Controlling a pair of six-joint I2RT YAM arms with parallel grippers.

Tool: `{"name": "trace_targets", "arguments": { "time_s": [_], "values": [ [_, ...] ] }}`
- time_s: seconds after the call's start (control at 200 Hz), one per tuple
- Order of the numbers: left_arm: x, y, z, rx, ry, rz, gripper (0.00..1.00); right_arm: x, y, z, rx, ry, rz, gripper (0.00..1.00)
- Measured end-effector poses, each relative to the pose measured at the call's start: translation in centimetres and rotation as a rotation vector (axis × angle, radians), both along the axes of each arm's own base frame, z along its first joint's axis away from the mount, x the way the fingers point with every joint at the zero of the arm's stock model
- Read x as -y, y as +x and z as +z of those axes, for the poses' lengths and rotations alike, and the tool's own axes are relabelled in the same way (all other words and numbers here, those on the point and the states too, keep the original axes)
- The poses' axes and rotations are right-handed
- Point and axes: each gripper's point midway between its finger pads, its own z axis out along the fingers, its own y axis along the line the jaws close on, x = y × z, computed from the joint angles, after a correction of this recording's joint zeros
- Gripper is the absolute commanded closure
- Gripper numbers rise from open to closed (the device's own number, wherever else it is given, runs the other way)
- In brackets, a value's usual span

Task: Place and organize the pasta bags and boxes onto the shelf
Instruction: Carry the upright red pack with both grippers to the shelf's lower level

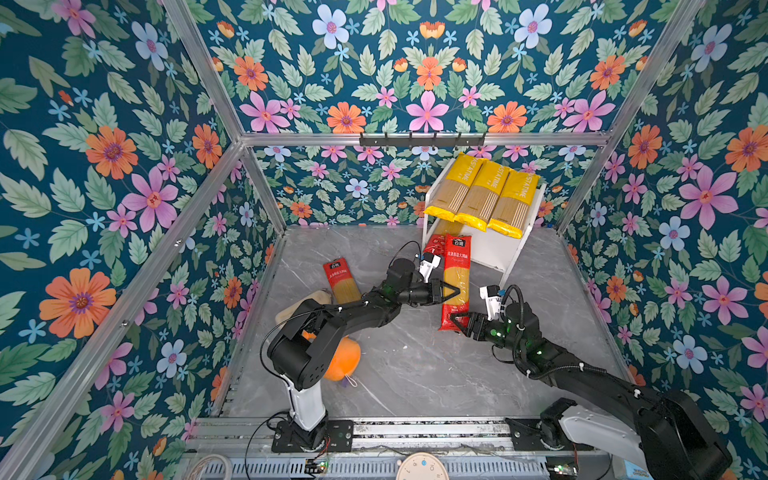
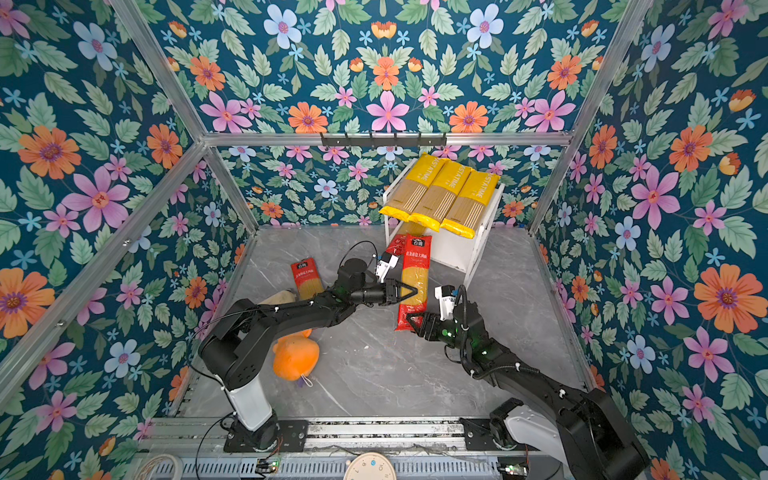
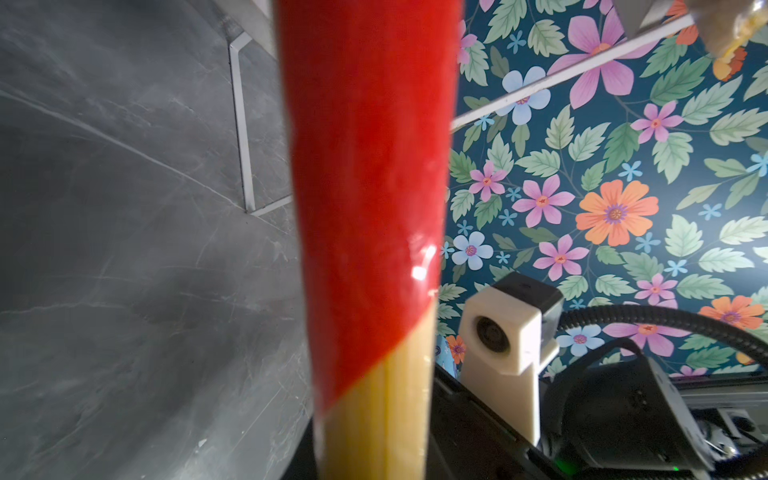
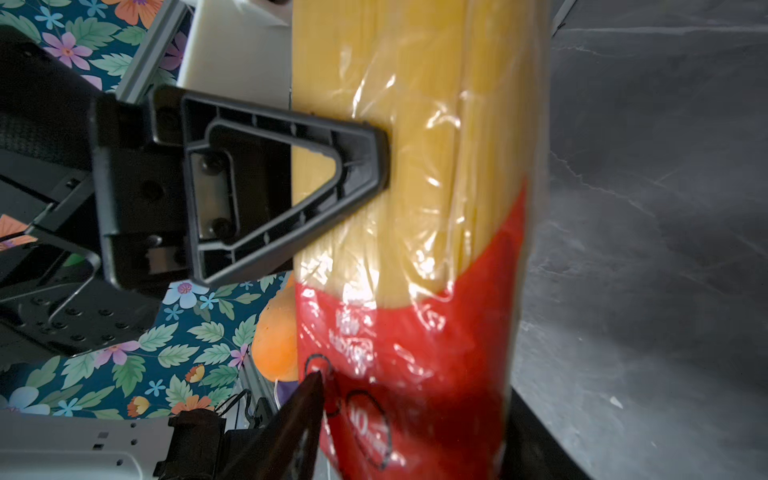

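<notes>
Pinching pack midway: L jaws (R jaws: end)

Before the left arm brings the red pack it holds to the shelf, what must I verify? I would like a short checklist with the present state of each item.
1. Left hand clamps the held red-ended pack at its clear middle: ok.
2. Right hand is clear of that pack's near red end: not ok; it sits right at that end.
3. Room on top of the shelf: not ok; three yellow packs cover it.
4. Lower board has bare space: ok, beside the second red-ended pack lying there.
5. Held pack's far end is clear of the shelf's front edge: cannot tell.
</notes>
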Motion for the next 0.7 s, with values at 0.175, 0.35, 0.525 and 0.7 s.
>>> {"name": "trace_targets", "arguments": {
  "time_s": [0.175, 0.35, 0.525, 0.7],
  "values": [
    [0.8, 0.5, 0.5, -0.039, -0.036, -0.012, 0.79, 0.8, 0.4, 0.4, 0.008, 0.07, -0.013, 0.44],
    [1.3, 0.8, 1.6, -0.038, -0.07, -0.028, 0.79, 1.1, 0.6, 1.5, 0.032, 0.132, -0.017, 0.5],
    [1.8, 1.3, 1.7, -0.05, -0.088, -0.044, 0.77, 1.4, 0.7, 1.8, 0.039, 0.164, -0.043, 0.62],
    [2.2, 2.0, 1.6, -0.048, -0.092, -0.037, 0.68, 1.8, 1.3, 2.1, 0.048, 0.187, -0.084, 0.74]
  ]
}}
